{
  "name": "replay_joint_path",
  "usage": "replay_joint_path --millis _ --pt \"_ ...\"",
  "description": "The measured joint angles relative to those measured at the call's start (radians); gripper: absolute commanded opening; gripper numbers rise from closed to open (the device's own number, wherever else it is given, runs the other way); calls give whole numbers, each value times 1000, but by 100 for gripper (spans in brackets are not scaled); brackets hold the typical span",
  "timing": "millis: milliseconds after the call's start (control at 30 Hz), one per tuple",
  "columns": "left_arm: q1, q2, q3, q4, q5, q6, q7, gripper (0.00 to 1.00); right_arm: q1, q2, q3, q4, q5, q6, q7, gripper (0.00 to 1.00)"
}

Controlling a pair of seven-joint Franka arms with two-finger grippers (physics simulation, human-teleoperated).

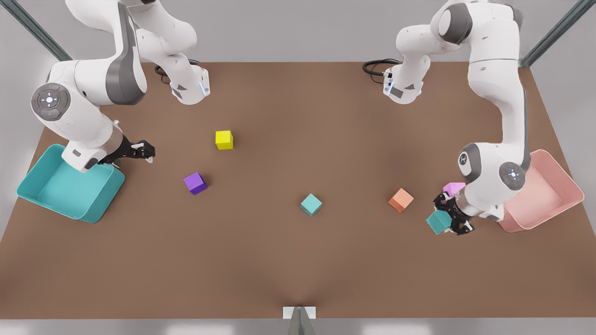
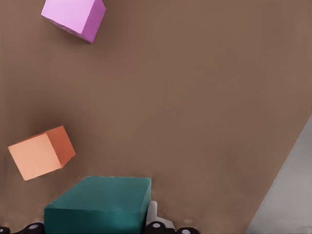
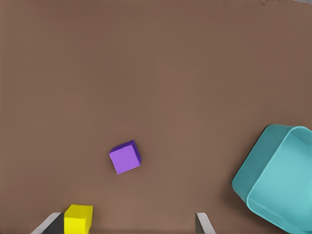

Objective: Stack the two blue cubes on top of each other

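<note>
Your left gripper (image 1: 448, 218), at the front view's right, clamps one blue cube (image 1: 438, 222); the other blue cube (image 1: 311, 204) sits mid-table. Your right gripper (image 1: 139, 151) waits open beside the teal bin (image 1: 70, 190). Risk: swinging low could clip the orange cube (image 1: 401, 199) lying between.

You see a purple cube (image 3: 125, 157) on the brown table (image 3: 156, 73), a yellow cube (image 3: 78, 218) near it, a teal bin (image 3: 280, 178) well apart.

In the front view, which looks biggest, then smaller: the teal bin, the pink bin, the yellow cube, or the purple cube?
1. Teal bin and pink bin: biggest, look about alike, both partly covered by arms.
2. Purple cube and yellow cube: smallest, look alike.
</note>
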Motion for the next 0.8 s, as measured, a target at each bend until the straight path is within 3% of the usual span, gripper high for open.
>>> replay_joint_path --millis 100,167,467,800 --pt "-274 134 -3 190 3 -128 10 54 -1 3 -1 3 0 0 -14 100" --pt "-365 248 -4 316 10 -183 16 54 -3 4 -2 4 1 1 -22 100" --pt "-499 360 -24 391 15 -266 36 54 -12 6 -2 6 2 5 -50 100" --pt "-512 403 -26 388 15 -215 48 55 -12 6 -2 3 3 5 -68 100"
